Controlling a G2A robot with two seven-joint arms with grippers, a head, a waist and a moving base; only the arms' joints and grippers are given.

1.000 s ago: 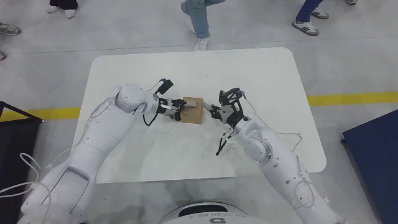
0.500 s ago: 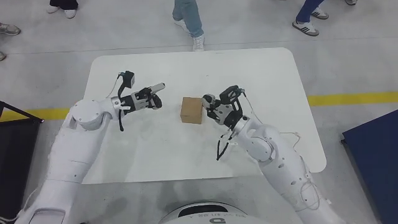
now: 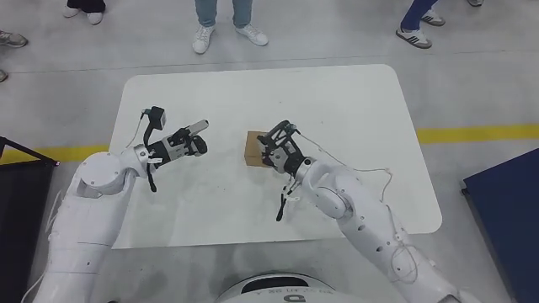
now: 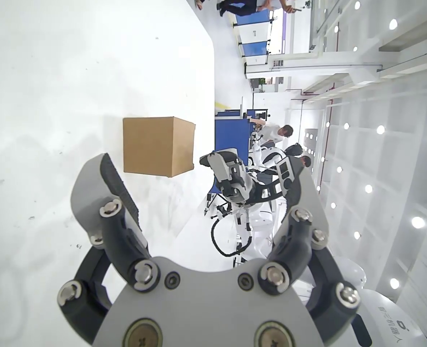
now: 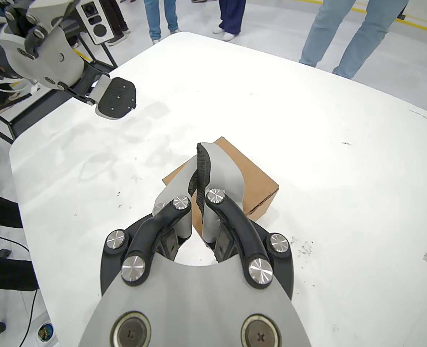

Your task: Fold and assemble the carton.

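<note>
The carton (image 3: 254,150) is sitting on the white table (image 3: 362,109) as a closed brown cardboard box, and the faces that are showing are plain brown. From the left wrist view the carton (image 4: 157,146) is lying ahead of the left gripper (image 4: 201,167), just past its fingertips and well apart from them. That gripper's fingers (image 4: 105,185) are standing spread wide, holding nothing, with the ribbed black pad of one facing inward.

The right gripper (image 5: 200,153) is hovering at the carton (image 5: 251,176) with its fingers pressed together, pad against pad, and nothing is showing between them. Its tips are pointing over the box's top face. Whether they are touching the cardboard cannot be told, since the fingers themselves are covering the spot.

From above, the right gripper (image 3: 271,145) is overlapping the carton's edge on the side away from the left gripper (image 3: 200,135), which is waiting off to the other side.

The closed fingers are hiding part of the top and the near side of the box, and its underside is out of sight. One lower edge beside the fingers is looking ragged (image 5: 267,196), though the flaps or seams there are hard to make out. The left gripper's pad (image 5: 115,99) is showing beyond the right fingertips, above the table.
</note>
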